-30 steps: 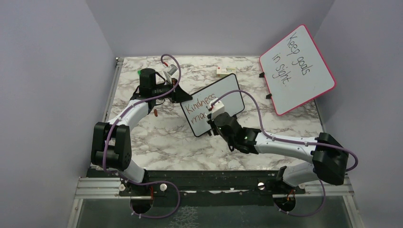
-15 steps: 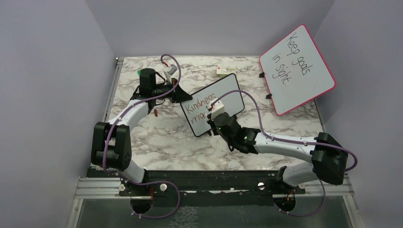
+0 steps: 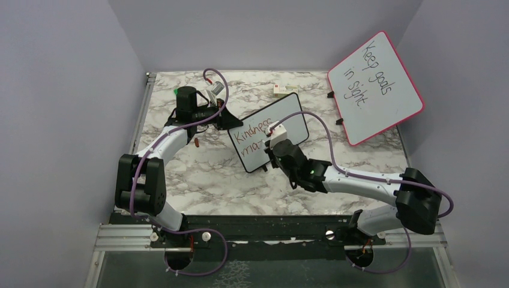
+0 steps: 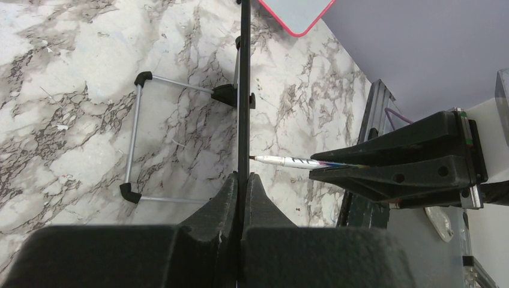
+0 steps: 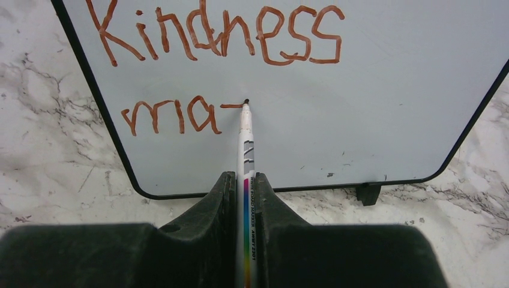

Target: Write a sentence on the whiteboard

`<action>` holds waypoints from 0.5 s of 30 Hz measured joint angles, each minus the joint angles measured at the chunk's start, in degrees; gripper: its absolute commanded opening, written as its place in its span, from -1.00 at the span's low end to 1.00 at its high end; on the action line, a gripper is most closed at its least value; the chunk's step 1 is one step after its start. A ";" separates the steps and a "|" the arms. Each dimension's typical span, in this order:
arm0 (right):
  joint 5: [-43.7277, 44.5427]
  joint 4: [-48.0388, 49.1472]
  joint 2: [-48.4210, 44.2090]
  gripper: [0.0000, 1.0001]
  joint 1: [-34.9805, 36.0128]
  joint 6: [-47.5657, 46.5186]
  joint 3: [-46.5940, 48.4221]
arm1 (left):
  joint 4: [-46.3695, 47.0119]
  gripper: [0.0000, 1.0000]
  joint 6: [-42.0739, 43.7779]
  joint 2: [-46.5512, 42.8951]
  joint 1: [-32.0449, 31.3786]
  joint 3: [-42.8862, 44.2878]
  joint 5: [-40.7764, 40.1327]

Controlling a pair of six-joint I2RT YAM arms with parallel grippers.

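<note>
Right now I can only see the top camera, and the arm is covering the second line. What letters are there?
Observer: On the right wrist camera the sentence so far reads "Kindness", then "ma" and a short dash. The marker tip touches the whiteboard at the end of the dash.
Operator: Is the pen squeezed tight?
Observer: The right gripper is shut on it, with a finger on each side of the barrel.
Operator: What's the other arm doing?
Observer: The left wrist camera shows the left gripper shut on the board's edge. The wire stand is on the side away from the marker.
</note>
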 measured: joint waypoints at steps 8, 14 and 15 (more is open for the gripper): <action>-3.04 0.37 -1.92 -0.99 -0.31 -0.52 0.00 | 0.00 -1.00 0.00 0.00 0.00 0.02 0.00; -3.87 0.46 -1.79 -0.99 -0.31 -0.92 0.00 | 0.00 -1.00 -0.02 0.00 0.00 0.02 0.00; -3.87 0.46 -1.70 -0.99 -0.31 -0.94 0.00 | 0.00 -1.00 0.00 0.00 0.00 0.02 0.00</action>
